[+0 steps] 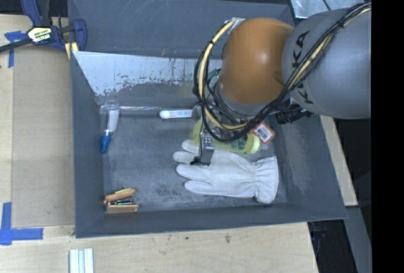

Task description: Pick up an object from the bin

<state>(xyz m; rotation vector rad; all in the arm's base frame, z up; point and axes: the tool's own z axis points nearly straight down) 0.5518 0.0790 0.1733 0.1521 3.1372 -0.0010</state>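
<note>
Camera view puts the claw (205,157) low over the finger end of a white leather work glove (235,181), which lies flat below and to the right of it. We cannot tell how far the claw is open or whether it grips anything. Just right of it sits a yellow-green item with a red tag (255,139), perhaps a bottle. Well to its left lies a clear blue-tipped pen (107,133).
</note>
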